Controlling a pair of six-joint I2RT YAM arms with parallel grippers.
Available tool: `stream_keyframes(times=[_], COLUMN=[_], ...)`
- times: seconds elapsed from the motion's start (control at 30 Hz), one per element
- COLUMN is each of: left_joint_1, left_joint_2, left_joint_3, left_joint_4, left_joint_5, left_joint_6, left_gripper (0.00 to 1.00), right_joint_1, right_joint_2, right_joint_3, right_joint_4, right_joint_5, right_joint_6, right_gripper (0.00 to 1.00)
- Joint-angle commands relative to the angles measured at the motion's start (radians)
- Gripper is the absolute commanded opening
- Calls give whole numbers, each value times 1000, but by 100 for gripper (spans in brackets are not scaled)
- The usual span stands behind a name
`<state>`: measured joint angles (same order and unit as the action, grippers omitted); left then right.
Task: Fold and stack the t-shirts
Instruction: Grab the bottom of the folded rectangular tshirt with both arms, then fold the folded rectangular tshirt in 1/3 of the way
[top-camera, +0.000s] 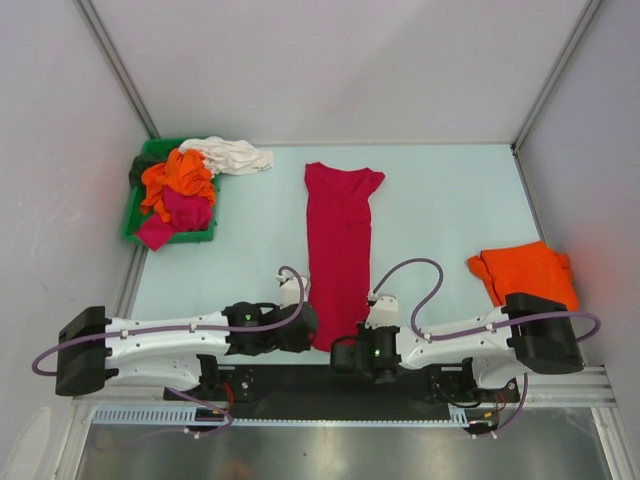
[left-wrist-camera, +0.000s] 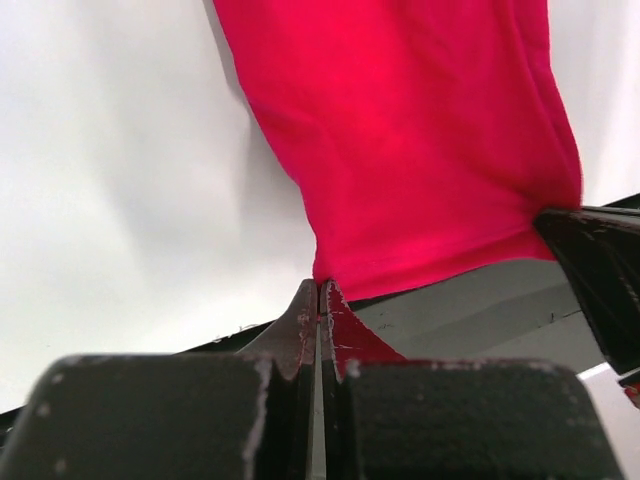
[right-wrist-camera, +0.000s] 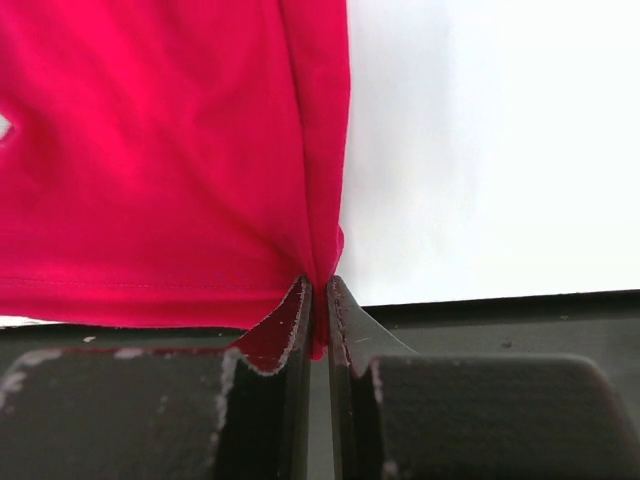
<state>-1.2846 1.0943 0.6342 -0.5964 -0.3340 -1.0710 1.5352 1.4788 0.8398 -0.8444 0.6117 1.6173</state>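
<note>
A large crimson-red t-shirt (top-camera: 340, 235) lies as a long narrow strip down the middle of the table, collar end far, hem near. My left gripper (top-camera: 313, 333) is shut on the hem's near left corner; in the left wrist view its tips (left-wrist-camera: 320, 287) pinch the red cloth (left-wrist-camera: 420, 130). At the near right corner my right gripper (top-camera: 348, 347) is shut on the hem, with red fabric (right-wrist-camera: 170, 150) caught between its jaws (right-wrist-camera: 320, 282). An orange t-shirt (top-camera: 525, 272) lies folded at the right. Orange (top-camera: 180, 175), magenta (top-camera: 185, 212) and white (top-camera: 232, 155) shirts are heaped at the far left.
The green bin (top-camera: 133, 218) at the far left holds the heap, with the white shirt spilling over its rim onto the table. A black rail runs along the near edge under both grippers. Grey walls close in the table's sides and back.
</note>
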Motion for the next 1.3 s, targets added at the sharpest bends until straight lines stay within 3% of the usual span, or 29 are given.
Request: stream_keyframes(times=[0.0, 0.47, 0.7, 0.97, 1.27], left_joint_1=[-2, 79, 237, 388, 548], left_joint_2=[-25, 30, 76, 240, 397], left_joint_3=[65, 203, 257, 392, 525], left_joint_4=[-86, -88, -40, 23, 101], left_joint_5=[-94, -168, -157, -151, -102], left_joint_6=[45, 146, 249, 391, 493], left_gripper=[0, 0, 0, 0, 0], right_joint_1=[-30, -268, -411, -593, -806], right_joint_2=[-52, -146, -124, 1, 118], right_joint_3=[42, 116, 154, 243, 332], right_joint_4=[-168, -62, 102, 254, 396], right_joint_5=[103, 168, 132, 65, -18], right_joint_6=[-36, -359, -568, -792, -931], right_gripper=[0, 0, 0, 0, 0])
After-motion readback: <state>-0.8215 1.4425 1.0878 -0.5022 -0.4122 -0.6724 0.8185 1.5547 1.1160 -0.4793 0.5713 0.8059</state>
